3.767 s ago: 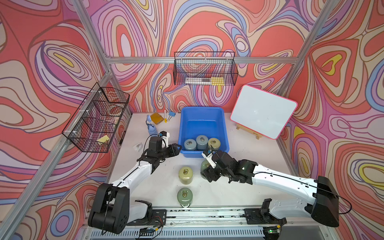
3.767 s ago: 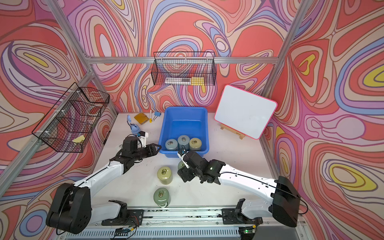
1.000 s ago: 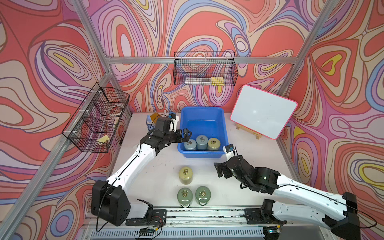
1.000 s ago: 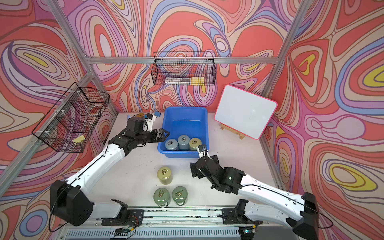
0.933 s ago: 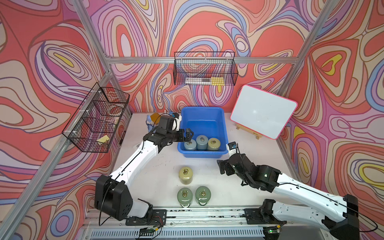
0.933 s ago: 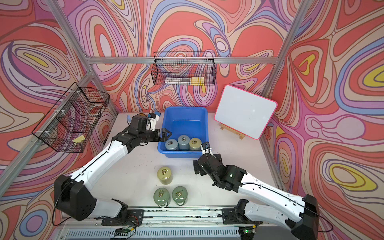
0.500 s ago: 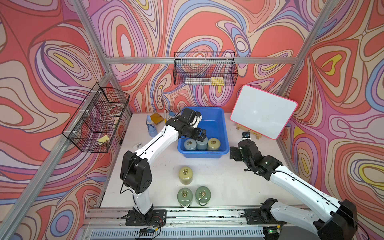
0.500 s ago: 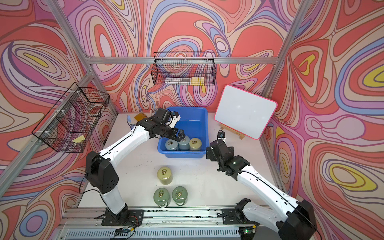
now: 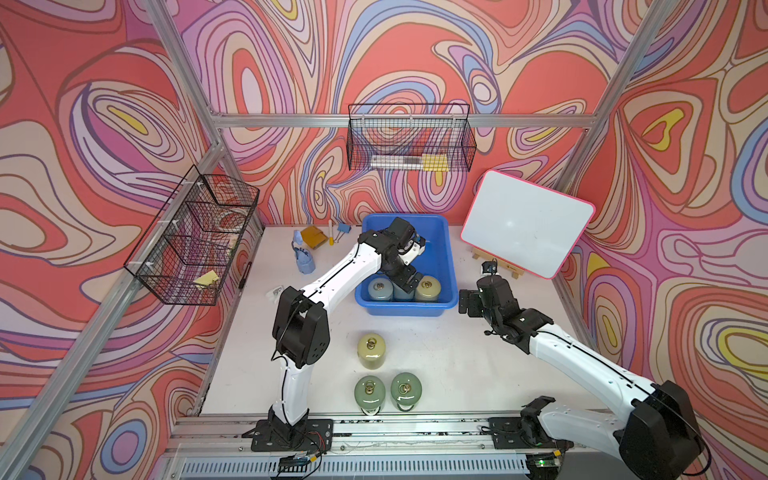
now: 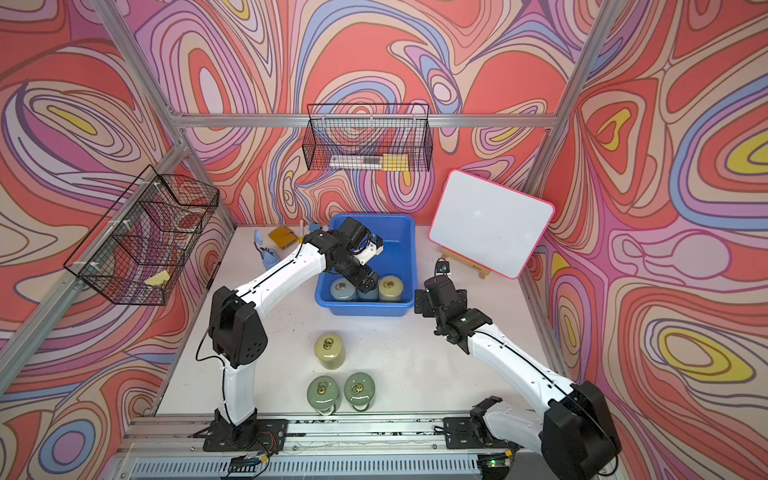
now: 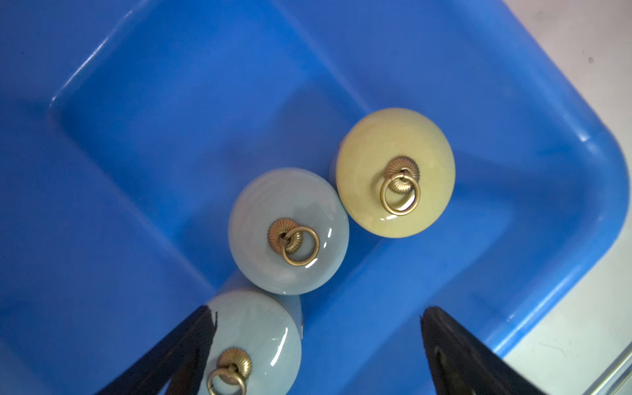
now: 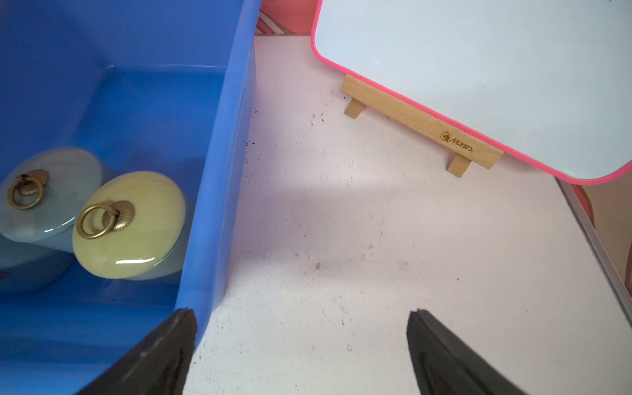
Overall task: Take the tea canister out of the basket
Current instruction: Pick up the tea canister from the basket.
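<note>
Left wrist view: the pale-blue middle tea canister (image 11: 289, 231) stands in the basket (image 11: 136, 119), mid-row of three; both arms' jaws gape empty. Glazed, likely heavy, slick, breakable: squeeze across the lid's rim.

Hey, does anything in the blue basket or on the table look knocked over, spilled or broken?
Nothing stands out. The three canisters in the basket stand upright with lids on, as do the three on the table. Only a few dark specks lie beside the basket.

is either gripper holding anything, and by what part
Nothing held: left gripper open over the canisters in the basket, right gripper open beside it.
</note>
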`<state>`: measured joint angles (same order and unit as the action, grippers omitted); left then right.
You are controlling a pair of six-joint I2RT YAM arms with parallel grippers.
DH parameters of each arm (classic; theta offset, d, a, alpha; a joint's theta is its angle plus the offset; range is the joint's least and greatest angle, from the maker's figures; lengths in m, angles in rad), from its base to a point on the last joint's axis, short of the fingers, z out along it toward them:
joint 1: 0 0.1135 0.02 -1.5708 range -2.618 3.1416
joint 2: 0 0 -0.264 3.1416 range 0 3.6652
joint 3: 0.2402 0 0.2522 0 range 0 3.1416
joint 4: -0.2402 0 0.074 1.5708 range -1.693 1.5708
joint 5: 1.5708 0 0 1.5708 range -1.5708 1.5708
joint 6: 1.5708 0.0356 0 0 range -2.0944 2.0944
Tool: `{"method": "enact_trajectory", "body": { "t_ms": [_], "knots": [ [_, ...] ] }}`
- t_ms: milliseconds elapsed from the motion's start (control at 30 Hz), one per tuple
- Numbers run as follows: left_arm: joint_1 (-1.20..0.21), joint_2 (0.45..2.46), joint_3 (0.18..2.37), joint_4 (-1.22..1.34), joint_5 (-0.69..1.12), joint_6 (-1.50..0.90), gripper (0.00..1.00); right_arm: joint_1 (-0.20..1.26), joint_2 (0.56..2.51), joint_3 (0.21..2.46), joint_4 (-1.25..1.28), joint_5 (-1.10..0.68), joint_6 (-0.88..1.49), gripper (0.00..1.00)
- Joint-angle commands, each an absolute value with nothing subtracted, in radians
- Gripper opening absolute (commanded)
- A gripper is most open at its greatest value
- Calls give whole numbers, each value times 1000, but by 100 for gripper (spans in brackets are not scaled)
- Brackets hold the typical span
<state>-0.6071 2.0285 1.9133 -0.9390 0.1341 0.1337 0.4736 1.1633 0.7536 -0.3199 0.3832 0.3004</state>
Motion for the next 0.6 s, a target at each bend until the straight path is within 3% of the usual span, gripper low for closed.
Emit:
{"method": "enact_trajectory", "body": {
  "t_ms": [0,567],
  "knots": [
    [-604,2066,1955,-1018,133,227,99,465,1167,732,-261,361,288,98],
    [-603,2220,2077,-1028,66,308,99,437,1147,687,-237,405,324,98]
  ]
}}
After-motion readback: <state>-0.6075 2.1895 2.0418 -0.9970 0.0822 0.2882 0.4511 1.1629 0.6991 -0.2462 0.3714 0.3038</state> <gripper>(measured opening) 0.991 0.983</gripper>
